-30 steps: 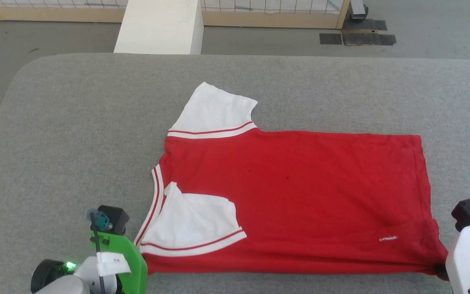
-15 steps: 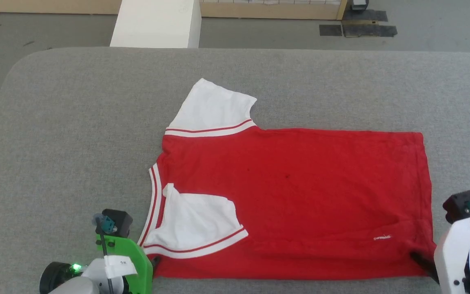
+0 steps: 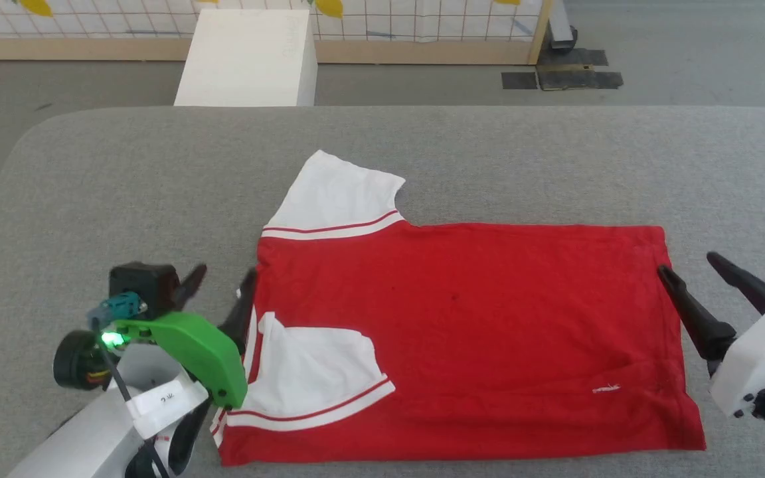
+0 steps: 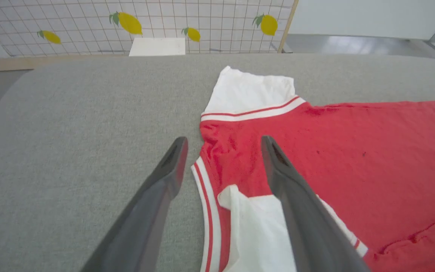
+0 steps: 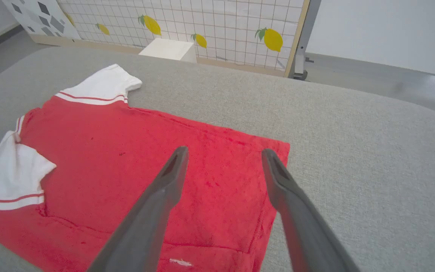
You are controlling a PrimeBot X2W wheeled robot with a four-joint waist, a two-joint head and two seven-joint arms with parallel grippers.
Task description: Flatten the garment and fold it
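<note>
The garment [image 3: 489, 318] lies spread on the grey tabletop [image 3: 123, 199], a little nearer the robot's edge than the far one. Its collar points toward the robot's left and its hem toward the robot's right. The red body is mostly smooth, with a long soft crease running along the near side toward the hem. The far sleeve [image 3: 336, 196] sticks out flat beyond the body, white with its red-and-white band. The near sleeve [image 3: 313, 368] is turned in and rests on top of the red cloth. A tiny white mark [image 3: 606, 389] sits close to the hem at the near corner.

The left hand [image 3: 226, 271] is at the collar end with its two dark fingers spread wide and nothing between them. In its wrist view one finger hangs over bare grey tabletop and the other over the red cloth, with the striped collar trim [image 4: 206, 196] in the gap (whether either tip actually touches the fabric I cannot tell). A green cover [image 3: 190, 352] sits on that wrist, with a small green light beside it.

The right hand [image 3: 685, 262] is at the hem end, likewise spread and gripping nothing. From the head view its nearer fingertip is right at the hem edge. From its own wrist view both fingers point across the far hem corner.

Beyond the tabletop a white box [image 3: 246, 60] stands on the floor before a gridded panel printed with lemons [image 4: 202, 22].
</note>
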